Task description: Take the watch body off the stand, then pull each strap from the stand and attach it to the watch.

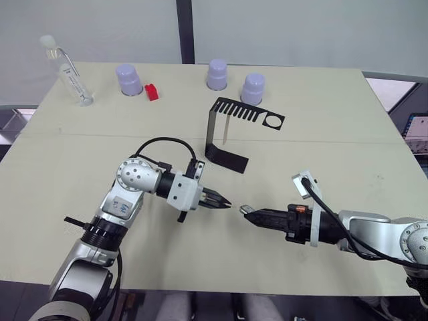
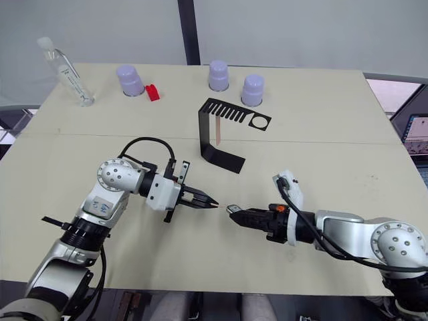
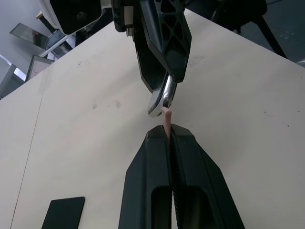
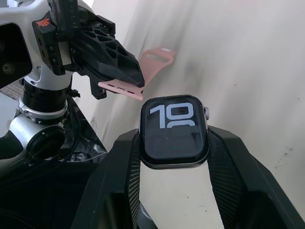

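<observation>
**Strap and watch held apart above the table**

Right gripper [image 4: 174,143] clamps the watch [image 4: 174,131] by its sides. Left gripper [image 3: 169,136] pinches a pink strap [image 4: 138,76], its end just short of the watch. Farther back, the stand [image 2: 224,130] carries a second strap [image 2: 218,132] hanging from its comb.

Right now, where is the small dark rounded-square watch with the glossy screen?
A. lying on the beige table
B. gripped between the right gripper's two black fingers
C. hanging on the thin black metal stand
B: the right wrist view shows the watch body clamped between the right gripper fingers.
</observation>
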`<state>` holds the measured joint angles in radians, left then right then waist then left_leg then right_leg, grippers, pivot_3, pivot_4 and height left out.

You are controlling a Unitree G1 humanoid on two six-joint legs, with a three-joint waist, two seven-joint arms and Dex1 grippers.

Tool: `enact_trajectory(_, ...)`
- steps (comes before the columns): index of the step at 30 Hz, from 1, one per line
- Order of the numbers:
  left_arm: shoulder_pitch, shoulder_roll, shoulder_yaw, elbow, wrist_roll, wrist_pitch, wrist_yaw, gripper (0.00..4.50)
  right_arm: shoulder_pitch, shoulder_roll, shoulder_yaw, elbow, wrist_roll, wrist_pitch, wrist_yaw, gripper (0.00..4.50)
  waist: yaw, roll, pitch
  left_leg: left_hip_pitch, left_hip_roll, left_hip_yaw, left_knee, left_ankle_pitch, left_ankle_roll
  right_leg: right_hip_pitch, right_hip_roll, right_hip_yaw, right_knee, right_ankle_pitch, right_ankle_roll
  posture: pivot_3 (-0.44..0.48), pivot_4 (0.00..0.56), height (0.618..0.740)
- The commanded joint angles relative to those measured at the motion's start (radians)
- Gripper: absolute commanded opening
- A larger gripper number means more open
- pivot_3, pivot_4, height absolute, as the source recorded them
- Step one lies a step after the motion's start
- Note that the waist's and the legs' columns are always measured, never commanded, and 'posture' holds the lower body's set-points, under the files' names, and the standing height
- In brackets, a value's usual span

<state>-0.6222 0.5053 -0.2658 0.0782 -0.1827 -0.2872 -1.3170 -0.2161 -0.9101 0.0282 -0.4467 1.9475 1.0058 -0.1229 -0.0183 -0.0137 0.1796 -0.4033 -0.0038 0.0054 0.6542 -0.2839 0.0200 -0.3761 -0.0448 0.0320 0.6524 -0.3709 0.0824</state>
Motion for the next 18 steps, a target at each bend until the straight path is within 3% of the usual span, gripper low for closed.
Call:
enact_trajectory(1, -0.01, -0.009, -0.008, -0.01, 0.016, -0.034, 0.021, 0.0, -0.008, 0.005, 0.01, -0.004, 0.025, -0.01, 0.003, 1.49, 0.0, 0.0, 0.0, 0.0, 0.0, 0.0, 0.0, 0.0, 0.0, 0.0, 0.0, 0.0, 0.0, 0.0, 0.0, 0.0, 0.15, 0.74)
enact_trajectory(18, -0.001, -0.001, -0.026, -0.016, 0.04, -0.052, 0.031, 0.0, 0.0, 0.025, -0.011, 0.009, 0.025, -0.013, 0.024, 1.49, -0.008, 0.0, 0.0, 0.0, 0.0, -0.001, 0.0, 0.0, 0.0, 0.0, 0.0, 0.0, 0.0, 0.0, 0.0, 0.0, 0.15, 0.74)
